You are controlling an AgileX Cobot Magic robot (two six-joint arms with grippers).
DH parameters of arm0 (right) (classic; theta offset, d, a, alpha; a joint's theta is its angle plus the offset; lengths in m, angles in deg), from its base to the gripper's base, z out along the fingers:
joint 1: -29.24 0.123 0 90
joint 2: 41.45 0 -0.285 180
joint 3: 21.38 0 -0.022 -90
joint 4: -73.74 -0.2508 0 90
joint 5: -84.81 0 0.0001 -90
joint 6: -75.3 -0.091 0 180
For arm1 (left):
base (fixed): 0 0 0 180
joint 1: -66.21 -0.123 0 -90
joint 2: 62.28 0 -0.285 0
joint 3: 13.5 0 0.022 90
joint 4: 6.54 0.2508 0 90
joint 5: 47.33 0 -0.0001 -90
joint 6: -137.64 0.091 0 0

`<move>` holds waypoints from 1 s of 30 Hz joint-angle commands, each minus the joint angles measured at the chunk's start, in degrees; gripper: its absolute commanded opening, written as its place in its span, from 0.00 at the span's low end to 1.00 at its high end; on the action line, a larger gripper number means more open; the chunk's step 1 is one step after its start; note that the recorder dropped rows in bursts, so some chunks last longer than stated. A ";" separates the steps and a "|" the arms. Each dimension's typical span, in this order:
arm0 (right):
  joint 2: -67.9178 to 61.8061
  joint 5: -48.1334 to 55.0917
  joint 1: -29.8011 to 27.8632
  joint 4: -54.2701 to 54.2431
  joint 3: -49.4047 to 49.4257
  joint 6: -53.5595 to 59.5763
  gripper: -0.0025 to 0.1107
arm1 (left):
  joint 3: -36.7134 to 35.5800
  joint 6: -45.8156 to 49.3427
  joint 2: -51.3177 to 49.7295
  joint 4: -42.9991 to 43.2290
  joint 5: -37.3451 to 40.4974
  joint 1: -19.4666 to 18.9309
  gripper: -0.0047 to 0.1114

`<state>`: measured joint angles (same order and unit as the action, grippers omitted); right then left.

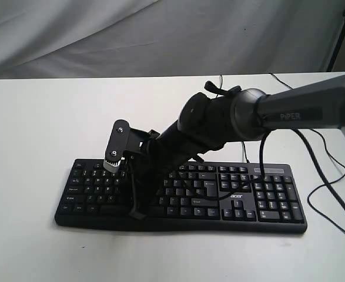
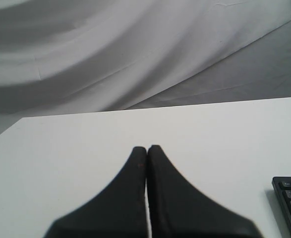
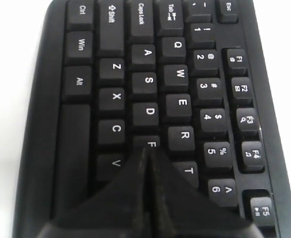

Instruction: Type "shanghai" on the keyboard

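Note:
The black keyboard (image 1: 266, 194) lies across the white table, its number pad on the right of the exterior view. My right gripper (image 1: 138, 214) reaches over from the right and points down at the left half of the keys. In the right wrist view the right gripper (image 3: 147, 151) is shut with nothing in it. Its tips are at the F key (image 3: 151, 144), and the keyboard (image 3: 150, 79) fills that view. My left gripper (image 2: 146, 148) is shut and empty above bare table. A corner of the keyboard (image 2: 290, 198) shows at the edge of the left wrist view. The exterior view does not show the left arm.
Thin black cables (image 1: 328, 176) trail over the white table (image 1: 37, 117) to the right of the keyboard. A white cloth backdrop (image 1: 160, 35) hangs behind the table. A dark stand leg (image 1: 338, 35) is at the far right.

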<state>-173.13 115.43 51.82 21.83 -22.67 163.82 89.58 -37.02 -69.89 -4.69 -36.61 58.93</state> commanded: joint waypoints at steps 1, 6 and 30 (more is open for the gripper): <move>0.19 0.44 0.09 0.53 -0.31 0.15 0.02 | -0.29 -0.16 -0.18 -0.03 -0.19 0.22 0.05; -1.28 0.05 -0.05 0.64 -0.31 0.15 0.02 | -0.29 -0.16 -0.18 -0.03 -0.19 0.22 0.05; 2.82 1.57 -0.27 1.88 -0.31 -0.49 0.02 | -0.29 -0.16 -0.18 -0.03 -0.19 0.22 0.05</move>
<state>-170.79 116.47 51.82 23.32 -23.05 163.71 89.58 -37.02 -69.89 -4.69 -36.61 58.93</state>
